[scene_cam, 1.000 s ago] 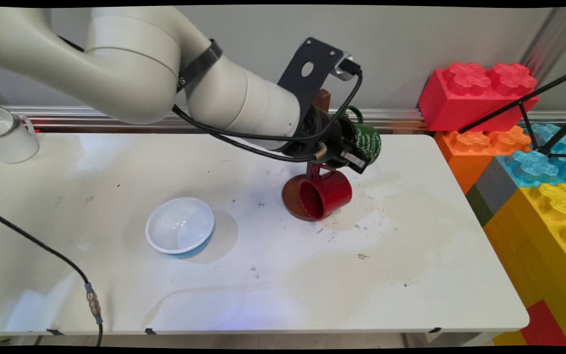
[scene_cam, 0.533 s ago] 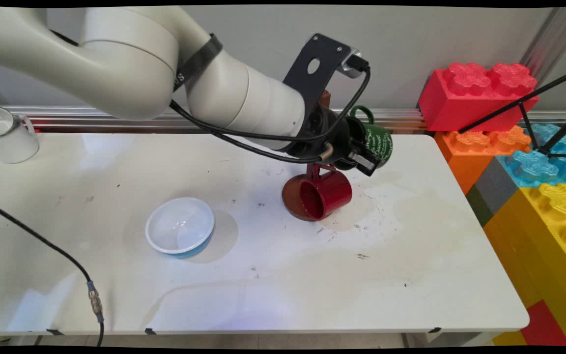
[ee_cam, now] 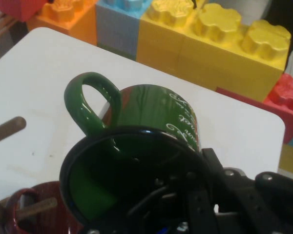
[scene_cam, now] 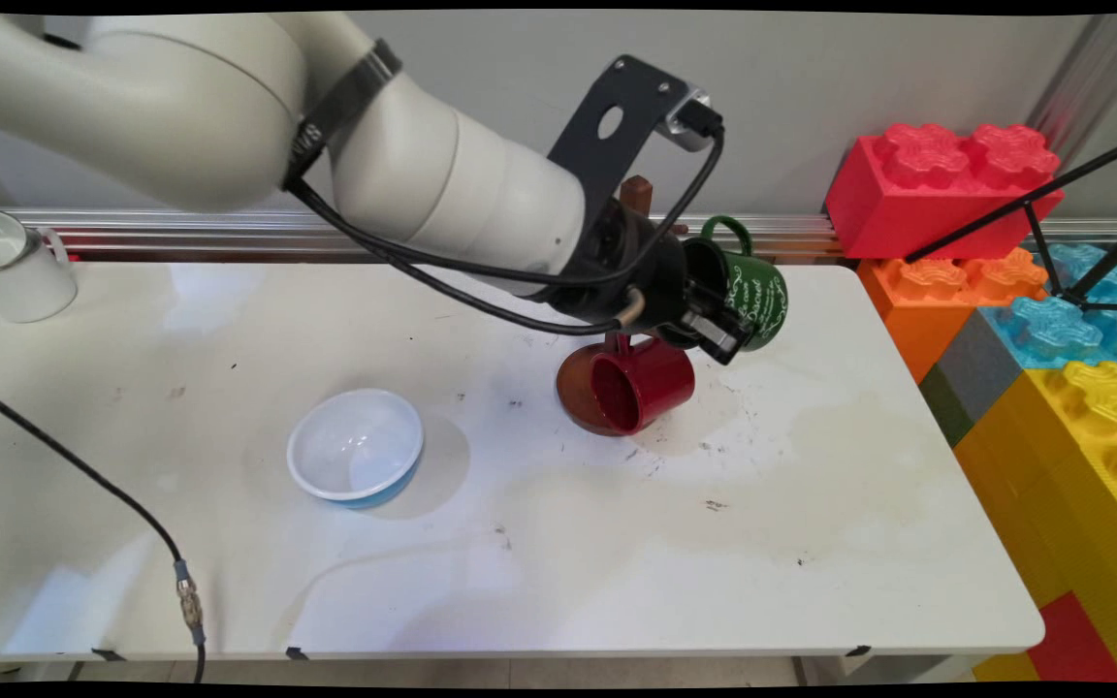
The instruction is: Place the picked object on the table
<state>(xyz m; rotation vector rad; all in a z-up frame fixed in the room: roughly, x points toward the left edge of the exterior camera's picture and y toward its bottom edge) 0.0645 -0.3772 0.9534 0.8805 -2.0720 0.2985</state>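
Gripper (scene_cam: 717, 325) clamped on green mug (scene_cam: 758, 291) rim (one finger inside); you hold rigid, slick, breakable ceramic above red mug (scene_cam: 644, 386).

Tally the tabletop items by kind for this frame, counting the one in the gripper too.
Mugs: 3 (green mug in the gripper, red mug, white mug)
Bowls: 1 (white bowl)
Mug stands: 1 (brown mug stand)
Total: 5
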